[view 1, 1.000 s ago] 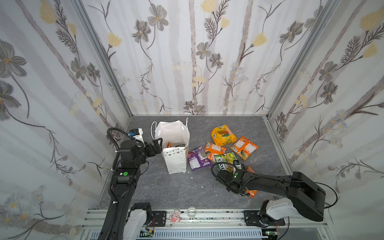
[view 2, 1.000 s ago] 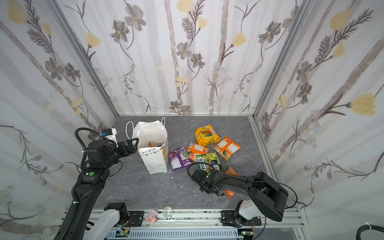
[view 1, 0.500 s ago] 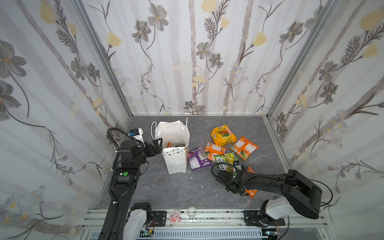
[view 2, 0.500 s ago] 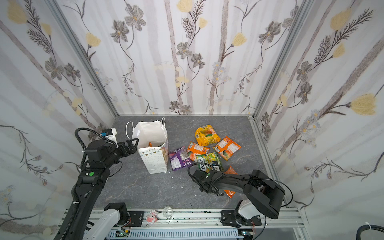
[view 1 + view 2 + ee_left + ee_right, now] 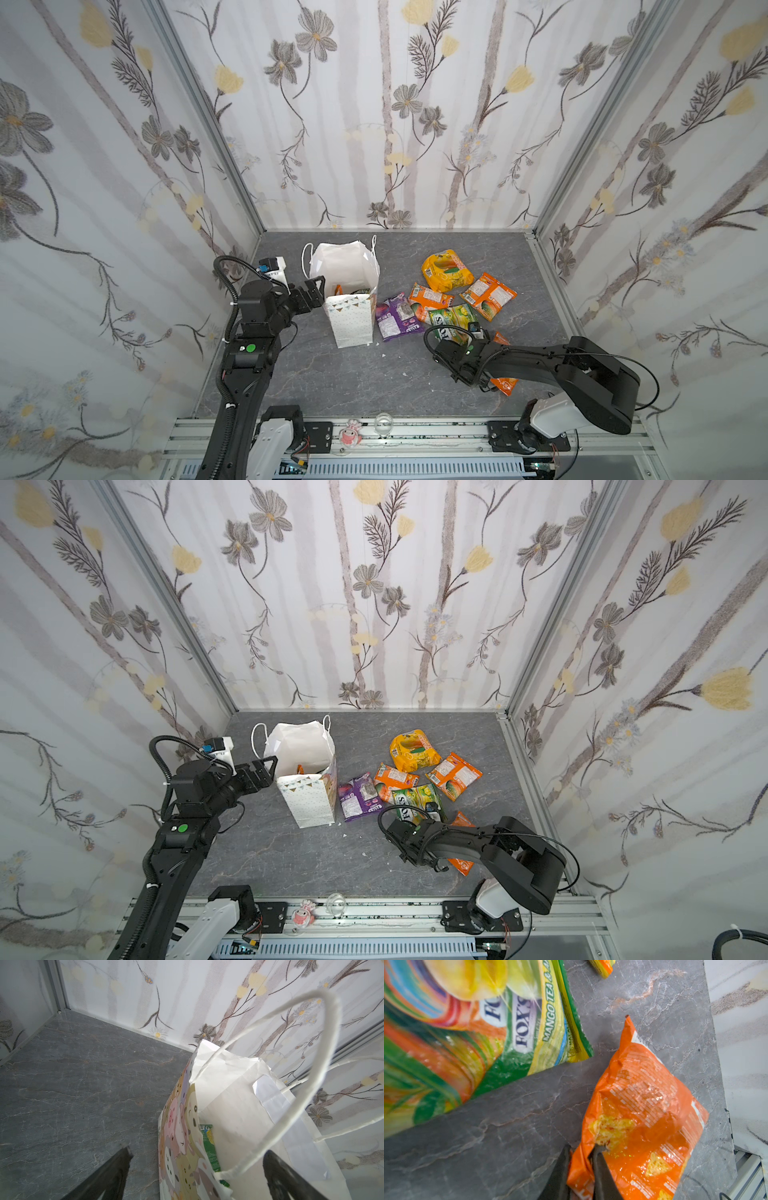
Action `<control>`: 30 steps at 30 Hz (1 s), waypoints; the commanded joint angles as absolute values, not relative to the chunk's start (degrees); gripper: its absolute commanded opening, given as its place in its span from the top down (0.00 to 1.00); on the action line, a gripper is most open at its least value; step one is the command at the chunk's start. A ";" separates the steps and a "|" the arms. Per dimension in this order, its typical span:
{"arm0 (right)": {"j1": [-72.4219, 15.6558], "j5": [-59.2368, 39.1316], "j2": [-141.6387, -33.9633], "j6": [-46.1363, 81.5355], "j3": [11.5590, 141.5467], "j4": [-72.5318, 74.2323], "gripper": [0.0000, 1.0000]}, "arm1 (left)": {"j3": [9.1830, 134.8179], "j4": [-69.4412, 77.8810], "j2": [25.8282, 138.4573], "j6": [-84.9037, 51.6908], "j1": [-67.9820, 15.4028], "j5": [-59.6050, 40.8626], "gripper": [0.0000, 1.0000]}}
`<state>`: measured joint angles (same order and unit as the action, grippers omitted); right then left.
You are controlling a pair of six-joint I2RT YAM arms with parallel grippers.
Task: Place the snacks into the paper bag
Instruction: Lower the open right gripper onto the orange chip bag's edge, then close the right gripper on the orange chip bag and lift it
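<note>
- Scene in both top views: paper bag (image 5: 349, 322) upright on the left part of the grey table (image 5: 340, 374), mouth open, cord handles at the far rim. Something orange shows inside the mouth.
- At the bag's left rim, left gripper (image 5: 319, 289), jaws spread. Cannot tell from here whether it touches the paper.
- Loose snacks right of the bag: purple packet (image 5: 397, 318) just beside its foot, then small orange packet (image 5: 430, 299), green FOX'S packet (image 5: 451, 320), flat orange packet (image 5: 488, 295), and puffy yellow packet (image 5: 446, 270) farthest back.
- Low near the table's front edge, right gripper (image 5: 488, 385) at the front orange packet (image 5: 506, 384), which lies apart from the cluster and is mostly hidden under the arm.
- Left wrist view: dark fingers (image 5: 112, 1172) wide apart, one over bare table, the other on the bag's inner side, with the bag's animal-print wall between them. A green packet (image 5: 209, 1147) stands inside against that wall.
- Right wrist view: fingers (image 5: 602, 1174) pressed almost together, pinching a crumpled edge of the front orange packet. The rest of it lies on the table. The green FOX'S packet is near, not touching it.
</note>
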<state>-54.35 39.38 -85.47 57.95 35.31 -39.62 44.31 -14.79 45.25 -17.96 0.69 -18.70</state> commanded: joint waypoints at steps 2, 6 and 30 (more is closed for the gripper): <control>-53.88 39.58 -85.78 58.54 35.42 -39.32 0.89 | 44.29 -13.09 45.18 -17.77 0.79 -19.41 0.00; -53.88 39.21 -85.78 58.15 36.03 -39.53 0.95 | 44.25 -13.08 45.07 -17.67 0.78 -19.25 0.00; -53.96 31.21 -68.13 49.22 38.21 -33.47 1.00 | 44.29 -13.18 45.17 -17.67 0.75 -18.98 0.00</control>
